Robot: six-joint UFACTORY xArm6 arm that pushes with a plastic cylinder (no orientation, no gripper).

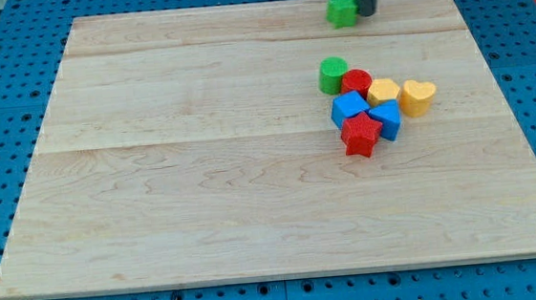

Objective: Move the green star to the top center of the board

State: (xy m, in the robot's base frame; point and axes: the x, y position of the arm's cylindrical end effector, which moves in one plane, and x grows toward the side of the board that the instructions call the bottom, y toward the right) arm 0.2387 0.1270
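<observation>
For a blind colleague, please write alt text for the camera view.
A green star sits near the top edge of a wooden board, right of centre, with my tip touching its right side. Below lies a cluster: green cylinder, red cylinder, two yellow blocks, two blue blocks, red star.
</observation>
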